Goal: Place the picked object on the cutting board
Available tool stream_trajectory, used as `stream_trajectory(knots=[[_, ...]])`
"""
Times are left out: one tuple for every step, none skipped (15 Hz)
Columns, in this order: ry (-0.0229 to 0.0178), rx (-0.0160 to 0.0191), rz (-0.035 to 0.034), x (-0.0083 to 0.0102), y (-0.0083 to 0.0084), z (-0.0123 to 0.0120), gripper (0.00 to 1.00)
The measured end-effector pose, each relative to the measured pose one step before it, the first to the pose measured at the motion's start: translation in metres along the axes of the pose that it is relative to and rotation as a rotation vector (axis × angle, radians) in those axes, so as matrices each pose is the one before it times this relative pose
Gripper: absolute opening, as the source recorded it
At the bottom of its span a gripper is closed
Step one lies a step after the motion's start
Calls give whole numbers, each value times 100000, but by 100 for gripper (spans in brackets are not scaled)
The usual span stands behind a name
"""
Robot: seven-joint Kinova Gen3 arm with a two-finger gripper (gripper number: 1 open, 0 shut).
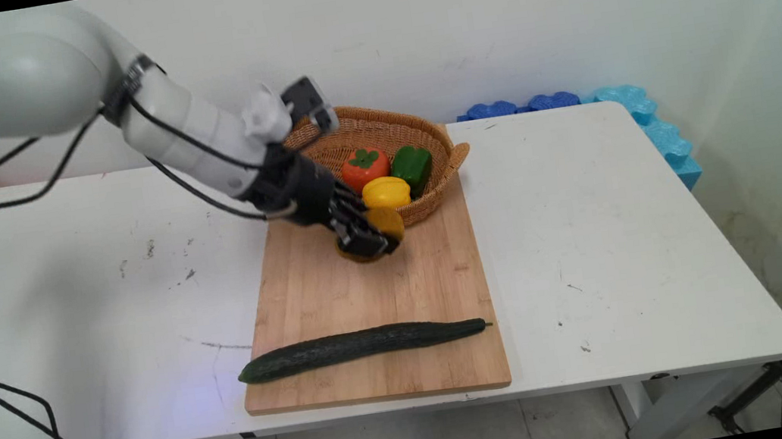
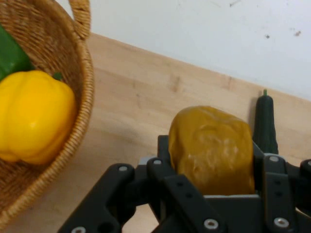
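**Gripper clamped on an ochre potato-like item over the cutting board**

A wooden cutting board [image 1: 437,274] lies on the white table [image 1: 630,232]. A wicker basket [image 1: 424,130] sits on the board's far edge, holding a persimmon-like fruit [image 1: 364,167], a green pepper [image 1: 412,166] and a yellow pepper [image 1: 386,192]. A cucumber [image 1: 363,346] lies along the board's near edge. The gripper [image 1: 370,241] is closed around an ochre potato-like item, just beside the basket's near rim.

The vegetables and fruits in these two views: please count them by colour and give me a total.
Green: 2, the cucumber on the cutting board and a pepper in the basket.
Yellow: 1, a pepper in the basket.
Orange-red: 1, a persimmon-like fruit in the basket.
Brownish-yellow: 1, a potato-like item held by the end effector.
Total: 5.
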Motion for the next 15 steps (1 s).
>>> stream_trajectory(knots=[[-951,-136,584,-427,178,875,0],[-909,-48,560,-428,137,825,0],[-670,63,548,-344,77,670,0],[-636,225,559,-378,58,725,0],[-561,255,520,-373,49,655,0],[-399,131,642,-235,48,556,0],[-226,185,398,-175,21,339,0],[-334,331,529,-269,24,467,0],[-137,268,374,-150,7,298,0],[-187,365,498,-211,13,423,0],[-43,229,305,-120,2,262,0],[-39,338,445,-167,0,373,0],[0,185,267,-97,1,230,0],[11,257,382,-125,0,323,0],[40,149,212,-74,-1,198,0]])
